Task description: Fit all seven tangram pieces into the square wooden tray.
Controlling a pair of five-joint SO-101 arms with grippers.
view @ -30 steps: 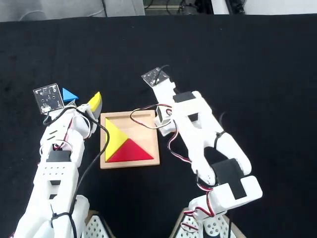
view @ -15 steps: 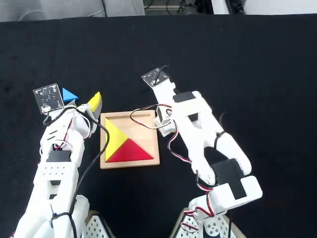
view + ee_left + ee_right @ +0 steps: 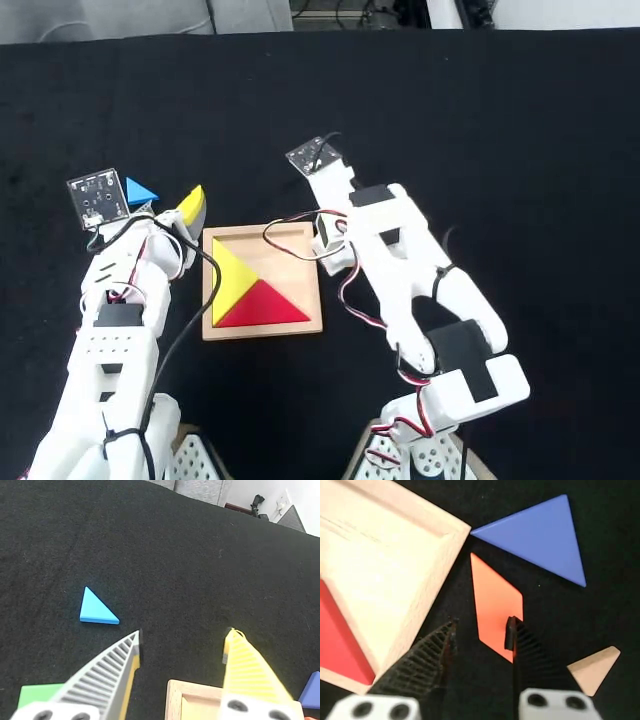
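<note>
Two of seven done: I see the large yellow triangle (image 3: 232,280) and large red triangle (image 3: 265,305) seated in the square wooden tray (image 3: 283,255). My right gripper (image 3: 481,621), part-open and empty, hangs over the orange parallelogram (image 3: 495,602) off the tray's 2 o'clock corner. My left gripper (image 3: 184,631) is wide and empty, with the small light-blue triangle (image 3: 95,610) at 10 o'clock.

I can find no change over the last second. In the high view, my left gripper (image 3: 170,208), just off the far left corner of the wooden tray (image 3: 262,232), has not moved, and neither has my right arm (image 3: 400,260) over the tray's far right corner. The yellow triangle (image 3: 235,280) and red triangle (image 3: 265,303) inside the tray have not shifted.
</note>
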